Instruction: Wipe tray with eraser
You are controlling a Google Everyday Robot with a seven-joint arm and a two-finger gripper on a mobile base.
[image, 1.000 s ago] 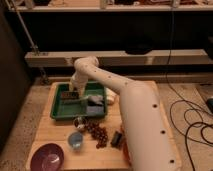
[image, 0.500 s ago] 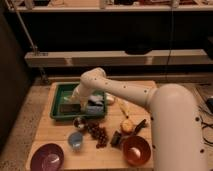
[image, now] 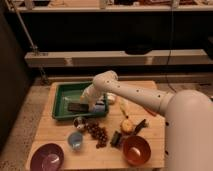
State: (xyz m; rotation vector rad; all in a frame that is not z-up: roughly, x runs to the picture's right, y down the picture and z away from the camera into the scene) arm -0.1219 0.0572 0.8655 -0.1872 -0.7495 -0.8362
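A green tray sits at the back left of the wooden table. A dark flat eraser lies on the tray floor near its front edge. My gripper reaches down into the tray from the white arm's elbow, and its tip is at the right end of the eraser, touching or just over it. The arm hides how the gripper meets the eraser. A blue and white object lies in the tray's right corner, beside the gripper.
In front of the tray stand a small can, a blue cup, a cluster of brown pieces, a purple bowl and an orange bowl. Yellow fruit and dark objects lie right. Shelving stands behind.
The gripper has moved from the back of the tray to its front part, onto the eraser. The arm's bulk has swung right, uncovering the orange bowl and the fruit.
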